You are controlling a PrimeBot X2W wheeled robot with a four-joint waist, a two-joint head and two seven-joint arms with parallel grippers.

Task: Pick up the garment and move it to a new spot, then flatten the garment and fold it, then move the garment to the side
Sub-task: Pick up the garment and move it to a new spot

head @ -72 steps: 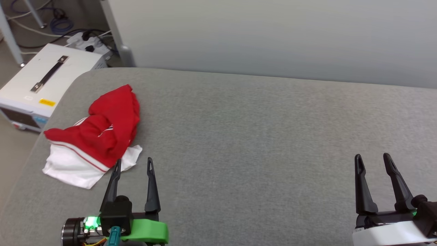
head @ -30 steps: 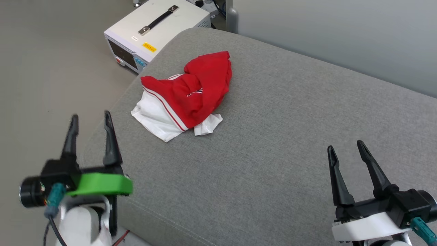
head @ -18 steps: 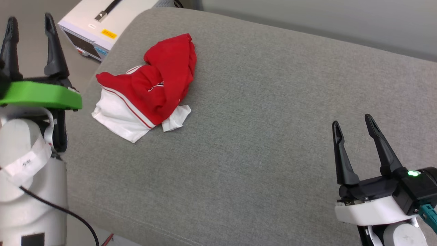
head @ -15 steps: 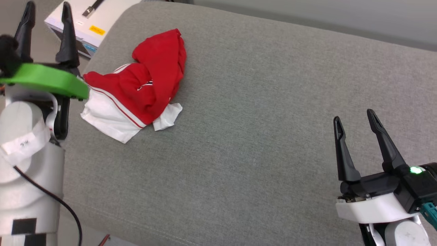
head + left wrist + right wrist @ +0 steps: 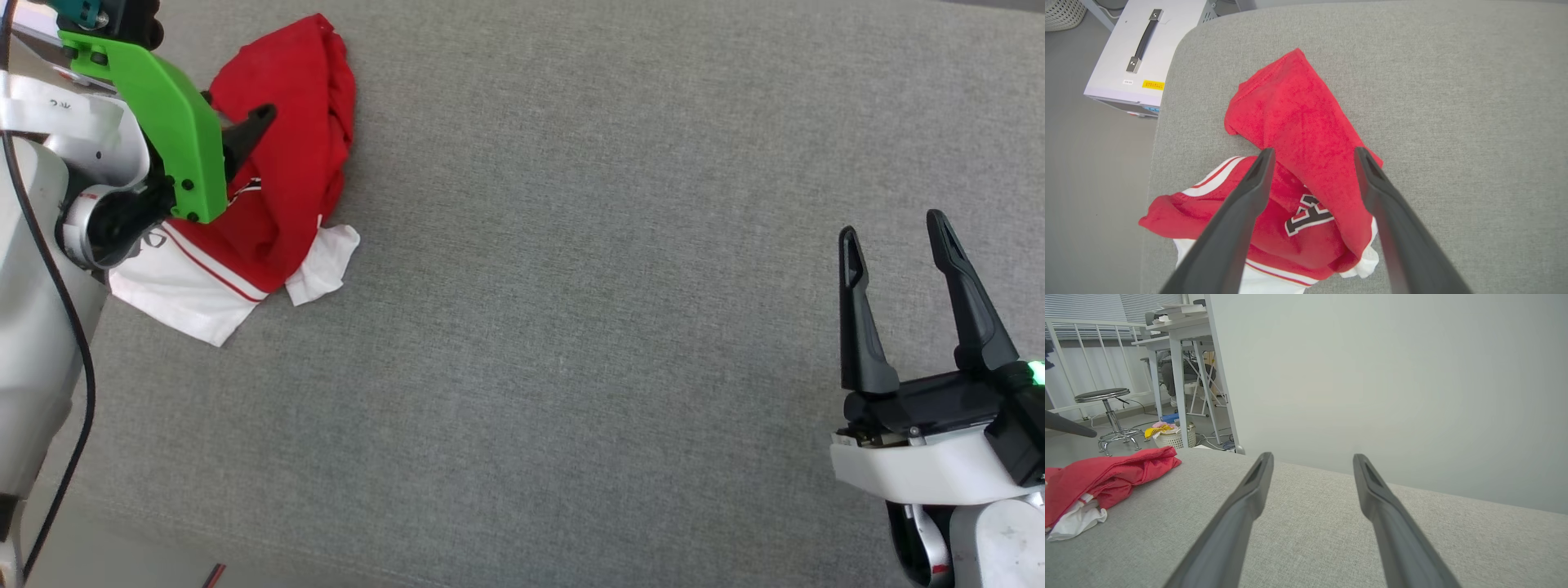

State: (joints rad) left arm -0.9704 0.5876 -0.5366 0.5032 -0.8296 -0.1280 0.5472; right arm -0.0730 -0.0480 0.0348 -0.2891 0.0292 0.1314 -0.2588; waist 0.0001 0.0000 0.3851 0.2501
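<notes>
1. Garment (image 5: 1298,122): a red shirt with white parts, lying in a crumpled heap near a rounded corner of the grey cushioned surface (image 5: 571,327), on the robot's left.
2. Left tool (image 5: 1313,150): spread wide and holding nothing. It is poised over the heap, with its fingers to either side of the raised red fold.
3. Right tool (image 5: 893,224): likewise spread and empty, over bare surface well apart from the garment.
4. Step in hand: judged to be the opening pick-up, at the approach. No cloth is gripped, and nothing is yet flattened or folded.
5. Next move: this likely calls for the left tool to descend and close on the red fold, taking enough layers to lift the whole heap clear.
6. Hard to make out:
   - In the head view, the left arm and its green bracket (image 5: 175,122) cover the garment's left side and one finger.
   - The lettering is folded under; the left wrist view shows only a fragment.
   - The hem is cut off at the bottom edge of that view.
   - How far the fingertips are above the cloth cannot be told.
7. Beyond: a white box (image 5: 1135,53) with a handle stands off the corner.
</notes>
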